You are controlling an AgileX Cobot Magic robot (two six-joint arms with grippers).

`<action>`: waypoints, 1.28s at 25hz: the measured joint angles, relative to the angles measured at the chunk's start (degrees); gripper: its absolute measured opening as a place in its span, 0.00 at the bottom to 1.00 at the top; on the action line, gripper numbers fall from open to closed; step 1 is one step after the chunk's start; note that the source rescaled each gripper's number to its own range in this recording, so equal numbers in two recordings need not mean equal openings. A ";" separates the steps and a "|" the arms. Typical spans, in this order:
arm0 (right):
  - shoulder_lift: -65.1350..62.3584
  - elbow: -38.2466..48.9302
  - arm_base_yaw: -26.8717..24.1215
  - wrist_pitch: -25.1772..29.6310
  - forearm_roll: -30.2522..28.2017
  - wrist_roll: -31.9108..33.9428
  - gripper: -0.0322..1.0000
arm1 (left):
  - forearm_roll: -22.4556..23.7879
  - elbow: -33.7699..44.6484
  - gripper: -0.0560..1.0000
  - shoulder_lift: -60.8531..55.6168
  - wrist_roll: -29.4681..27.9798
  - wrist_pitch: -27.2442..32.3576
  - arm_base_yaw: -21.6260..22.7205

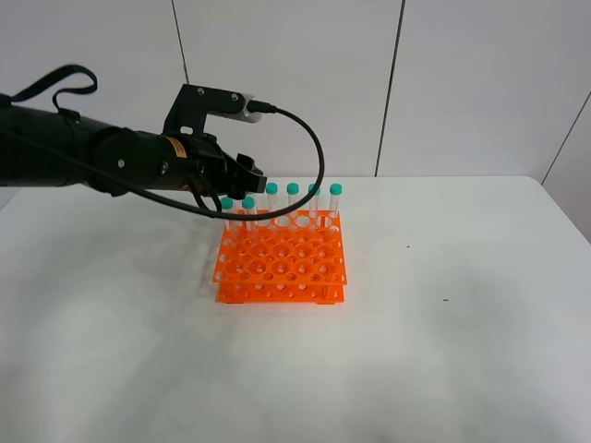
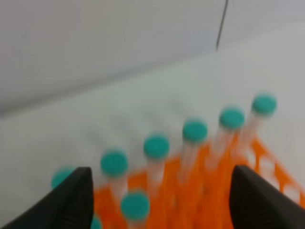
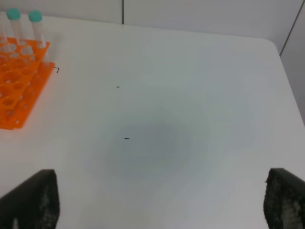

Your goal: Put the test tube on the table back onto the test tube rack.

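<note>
Left tool [image 1: 242,178] hangs spread and empty over the rack's [image 1: 281,261] rear-left corner; the test tube [image 1: 248,214] stands seated just below it. Placement judged done; a clear retreat upward is called for. Right tool [image 3: 157,202] spread, well apart from rack over bare worktop [image 3: 190,95].

The left gripper [image 1: 242,181] is held out horizontally on an extended black arm, jaws spread apart and empty; the right gripper [image 3: 157,200] is likewise spread wide.
</note>
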 joint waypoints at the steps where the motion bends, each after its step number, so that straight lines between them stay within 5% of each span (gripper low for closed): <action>1: 0.00 0.00 0.00 0.00 0.00 0.00 0.94 | 0.00 -1.95 0.99 0.21 0.00 4.81 0.09; 10: 0.00 0.00 0.00 0.00 0.00 0.00 0.94 | -5.46 -29.17 1.00 6.96 2.63 43.32 8.53; 15: 0.00 0.00 0.00 -0.02 0.00 0.00 0.94 | -3.53 -37.67 1.00 12.52 3.66 58.90 13.51; 24: 0.00 0.00 0.00 -0.02 -0.05 0.00 0.94 | -1.48 -38.28 0.98 13.25 3.61 68.10 24.65; 32: 0.00 0.00 0.00 -0.02 -0.05 0.00 0.94 | -1.85 -36.84 0.98 12.62 3.61 68.10 27.99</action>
